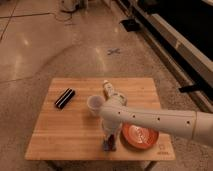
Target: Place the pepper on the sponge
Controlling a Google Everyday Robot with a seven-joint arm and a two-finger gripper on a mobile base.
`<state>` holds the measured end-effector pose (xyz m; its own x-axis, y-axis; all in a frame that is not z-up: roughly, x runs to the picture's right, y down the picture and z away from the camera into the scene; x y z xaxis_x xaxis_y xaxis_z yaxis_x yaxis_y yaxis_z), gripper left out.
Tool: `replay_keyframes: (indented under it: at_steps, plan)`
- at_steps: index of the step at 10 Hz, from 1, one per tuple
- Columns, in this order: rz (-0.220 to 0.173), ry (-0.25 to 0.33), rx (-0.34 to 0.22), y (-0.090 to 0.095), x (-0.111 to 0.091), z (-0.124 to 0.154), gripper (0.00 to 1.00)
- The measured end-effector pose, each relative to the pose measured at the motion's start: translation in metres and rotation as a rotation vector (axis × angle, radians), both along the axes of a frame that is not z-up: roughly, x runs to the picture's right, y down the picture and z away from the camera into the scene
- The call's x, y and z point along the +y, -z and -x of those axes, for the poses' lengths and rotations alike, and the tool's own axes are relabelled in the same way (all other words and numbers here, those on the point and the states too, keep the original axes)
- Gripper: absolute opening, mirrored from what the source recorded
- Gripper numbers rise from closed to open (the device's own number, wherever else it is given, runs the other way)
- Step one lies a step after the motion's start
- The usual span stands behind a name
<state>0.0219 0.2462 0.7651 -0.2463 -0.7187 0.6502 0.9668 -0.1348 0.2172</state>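
Observation:
The light blue sponge point(108, 146) lies near the front edge of the wooden table point(65, 135), just left of the orange-red plate. My white arm reaches in from the right and bends down, so the gripper point(110, 138) points straight down right over the sponge. A dark reddish bit at its tip looks like the pepper point(111, 135), touching or just above the sponge. The gripper hides most of it.
An orange-red plate point(140, 136) sits at the front right. A pale cup point(94, 104) stands mid-table, with a small bottle point(107, 90) behind it. A black bar point(64, 98) lies at the left. Beyond the table is polished floor, with dark cabinets along the right.

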Motion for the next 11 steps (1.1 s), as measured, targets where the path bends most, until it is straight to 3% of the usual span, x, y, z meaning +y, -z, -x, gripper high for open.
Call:
replay_keyframes:
  at_steps: [4,11]
  plan:
    - [0.005,-0.018,-0.007,0.003,-0.002,0.001,0.8]
    - [-0.058,-0.029,-0.075,0.034,-0.056,-0.017,0.8]
